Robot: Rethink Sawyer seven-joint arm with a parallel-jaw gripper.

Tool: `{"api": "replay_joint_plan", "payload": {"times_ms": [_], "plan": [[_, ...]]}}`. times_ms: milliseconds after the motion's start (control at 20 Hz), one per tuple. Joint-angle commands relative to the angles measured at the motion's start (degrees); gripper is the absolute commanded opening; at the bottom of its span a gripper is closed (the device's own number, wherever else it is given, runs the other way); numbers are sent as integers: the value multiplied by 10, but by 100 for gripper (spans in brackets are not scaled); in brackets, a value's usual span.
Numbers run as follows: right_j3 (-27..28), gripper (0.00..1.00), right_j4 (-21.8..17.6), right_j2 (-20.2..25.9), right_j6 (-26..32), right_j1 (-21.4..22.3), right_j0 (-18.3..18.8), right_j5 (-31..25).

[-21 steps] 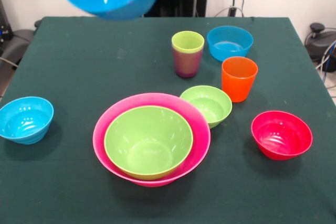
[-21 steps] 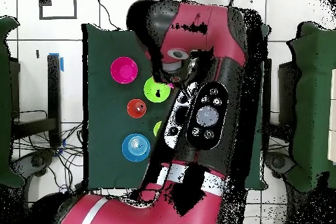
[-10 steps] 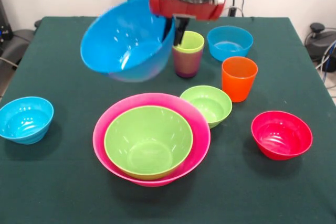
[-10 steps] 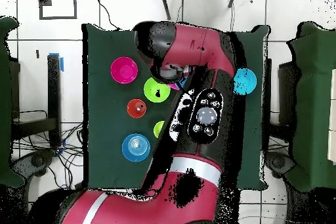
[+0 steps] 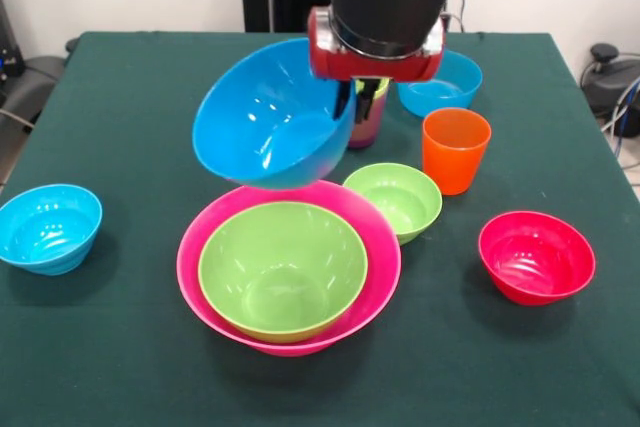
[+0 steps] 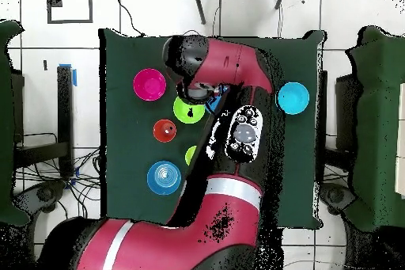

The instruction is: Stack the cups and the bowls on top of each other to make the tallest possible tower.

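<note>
Large bowl (image 5: 283,265) nested in huge bowl (image 5: 366,292); held bowl (image 5: 268,117) above their far rim.

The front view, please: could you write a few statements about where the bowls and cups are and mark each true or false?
1. The gripper holds the large blue bowl tilted in the air. True.
2. The large green bowl sits inside the pink bowl. True.
3. The orange cup lies on its side. False: it stands upright.
4. The red bowl is nested in the small green bowl. False: they stand apart on the table.
</note>
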State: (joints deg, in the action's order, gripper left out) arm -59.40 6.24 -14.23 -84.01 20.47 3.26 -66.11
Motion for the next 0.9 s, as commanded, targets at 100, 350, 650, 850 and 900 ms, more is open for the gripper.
{"api": "replay_joint_plan", "payload": {"times_ms": [100,350,650,850,900], "plan": [[2,0,15,83,-62,-38,6,33],[57,0,24,84,-71,-51,6,-5],[146,0,37,77,-84,-78,4,-60],[159,0,44,81,-76,-97,8,-44],[161,0,41,78,-69,-99,7,-40]]}}
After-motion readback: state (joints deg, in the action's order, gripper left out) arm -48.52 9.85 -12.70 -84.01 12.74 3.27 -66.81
